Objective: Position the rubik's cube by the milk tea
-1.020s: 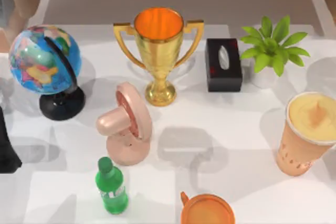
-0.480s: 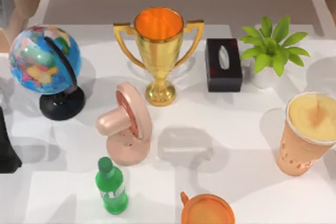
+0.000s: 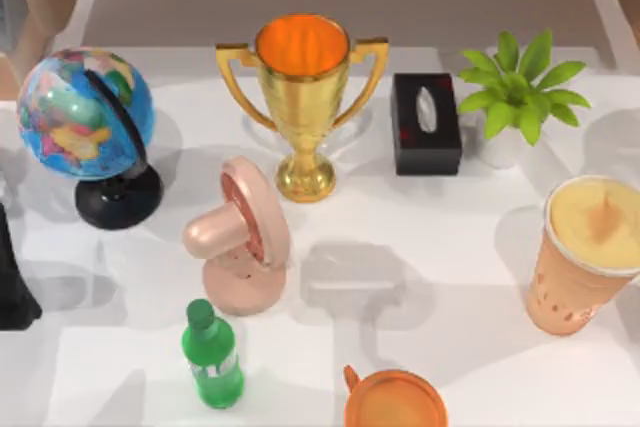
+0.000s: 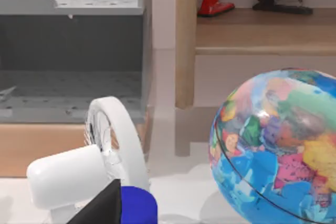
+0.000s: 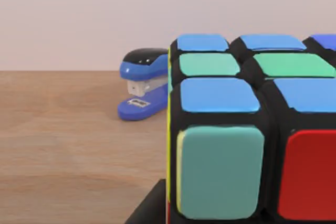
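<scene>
Milk tea (image 3: 585,252) stands at the desk's (image 3: 440,247) right edge, globe (image 3: 88,117) at the left, gold trophy (image 3: 302,97) toward the back, green bottle (image 3: 212,355) and orange mug (image 3: 395,399) along the front.

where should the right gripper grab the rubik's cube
Judging from the right wrist view, the rubik's cube sits squarely on a wooden surface near a blue stapler. Probably pinch two opposite flat side faces, coming straight toward it; the flat parallel sides suit two fingers.
</scene>
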Controlling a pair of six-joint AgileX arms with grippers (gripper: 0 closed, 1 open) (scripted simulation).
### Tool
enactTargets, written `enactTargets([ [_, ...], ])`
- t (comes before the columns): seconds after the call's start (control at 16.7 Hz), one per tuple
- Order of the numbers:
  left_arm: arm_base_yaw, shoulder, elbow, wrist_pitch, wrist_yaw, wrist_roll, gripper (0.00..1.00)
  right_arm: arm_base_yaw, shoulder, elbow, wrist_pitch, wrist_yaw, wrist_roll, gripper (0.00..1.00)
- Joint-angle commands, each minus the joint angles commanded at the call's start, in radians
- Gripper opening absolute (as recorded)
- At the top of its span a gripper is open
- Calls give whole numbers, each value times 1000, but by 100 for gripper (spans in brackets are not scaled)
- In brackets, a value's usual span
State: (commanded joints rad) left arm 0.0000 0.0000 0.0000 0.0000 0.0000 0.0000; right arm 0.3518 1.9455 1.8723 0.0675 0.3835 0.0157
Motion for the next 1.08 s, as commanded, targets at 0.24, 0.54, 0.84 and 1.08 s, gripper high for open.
enactTargets([
  [0.24,0,0,0,0,0,0,100,0,0,0,0,0,0,2],
  [0.54,0,0,0,0,0,0,100,0,0,0,0,0,0,0],
  [0.84,0,0,0,0,0,0,100,3,-1,4,-3,0,2,0],
  [1.08,0,0,0,0,0,0,100,2,6,49,-41,-1,2,0],
])
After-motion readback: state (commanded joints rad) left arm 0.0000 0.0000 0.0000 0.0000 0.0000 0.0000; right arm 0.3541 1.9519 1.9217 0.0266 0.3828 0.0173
